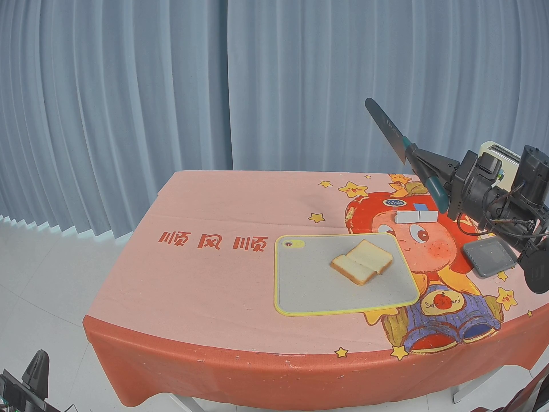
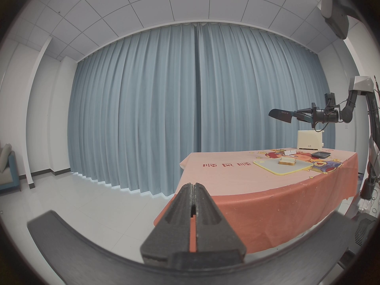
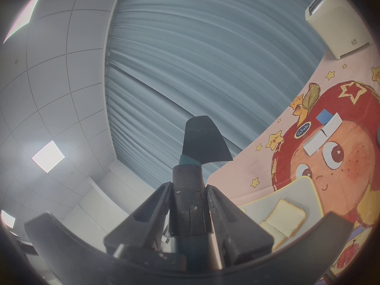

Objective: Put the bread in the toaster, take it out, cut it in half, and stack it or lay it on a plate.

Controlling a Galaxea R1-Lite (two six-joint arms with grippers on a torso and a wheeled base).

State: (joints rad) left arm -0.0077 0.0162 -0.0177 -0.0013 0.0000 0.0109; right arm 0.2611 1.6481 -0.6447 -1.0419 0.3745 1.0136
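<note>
Bread (image 1: 362, 261) and the items around it are listed from left to right.

1. Left claw (image 2: 192, 190): positioned low and well clear of the left edge of the surface (image 1: 217, 293). Its fingers are pressed together with nothing between them.
2. Cutting board (image 1: 309, 293): grey with a yellow rim, lying flat near the middle of the surface.
3. Bread: two halves lie on the right part of the cutting board, touching, one partly overlapping the other.
4. White blocks (image 1: 416, 216): two, side by side, behind the board's right corner.
5. Plate (image 1: 489, 257): grey and square, just right of the cutting board and apart from it.
6. Knife (image 1: 394, 135): held in the air above the right rear of the surface, tilted, blade pointing up and leftward.
7. Right claw (image 1: 428, 166): clamped on the knife handle.
8. Toaster (image 1: 496, 151): white, at the far right rear, partly hidden behind the right arm.
</note>
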